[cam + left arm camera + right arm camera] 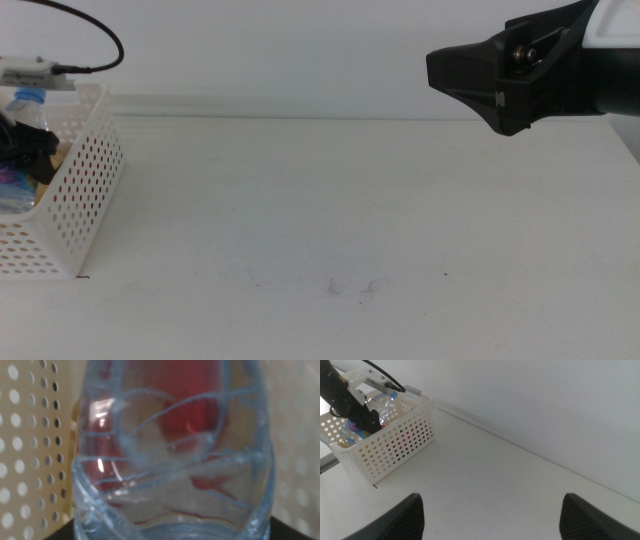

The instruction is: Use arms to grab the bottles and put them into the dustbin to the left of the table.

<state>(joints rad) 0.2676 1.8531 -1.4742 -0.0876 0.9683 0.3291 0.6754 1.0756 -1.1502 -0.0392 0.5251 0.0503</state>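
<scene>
Left hand holding the water bottle inside the dustbin, right hand waiting open.

The left hand point(367, 420) is reaching down into the white perforated dustbin point(85, 190), which is sitting at the left edge of the surface point(350, 220); it is gripping the clear water bottle point(172, 460), whose blue cap point(28, 97) is showing above the rim. Something red is showing through the bottle, inside the dustbin. The right hand point(480, 85) is hanging above the far right part of the surface, its jaws spread wide and gripping nothing.
</scene>
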